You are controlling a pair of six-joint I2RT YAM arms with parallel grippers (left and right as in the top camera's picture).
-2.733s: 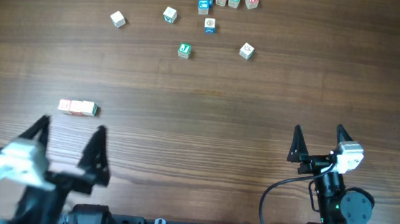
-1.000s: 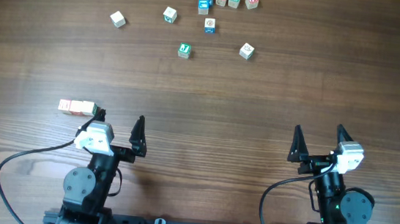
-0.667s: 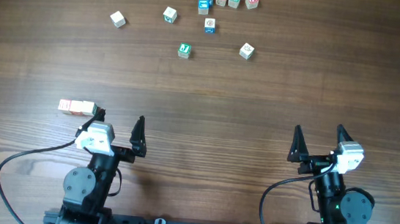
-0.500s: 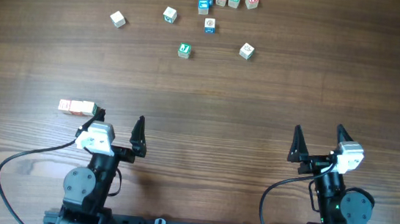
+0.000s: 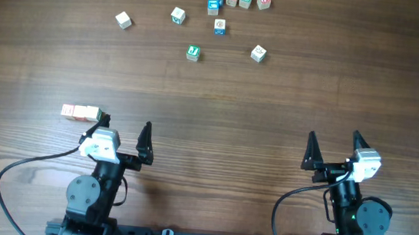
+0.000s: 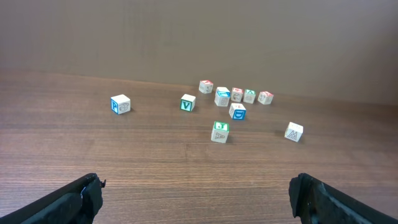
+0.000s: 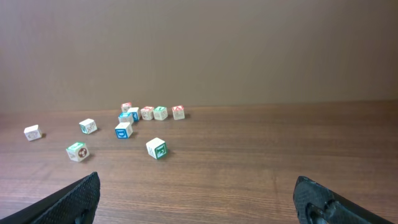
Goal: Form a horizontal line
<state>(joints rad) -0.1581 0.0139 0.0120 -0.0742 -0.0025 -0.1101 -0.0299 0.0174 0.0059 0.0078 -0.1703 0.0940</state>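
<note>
We see the horizontal line (image 5: 81,112) beside our released left tool (image 5: 125,131) (right tool (image 5: 333,145) released too); a green-lettered cube (image 6: 187,102) reads V

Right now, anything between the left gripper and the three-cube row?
Nothing visible. In the overhead view the horizontal line lies just off the left gripper, on its left-finger side, with only bare table between them. The loose cubes sit far up the table, well clear.
</note>
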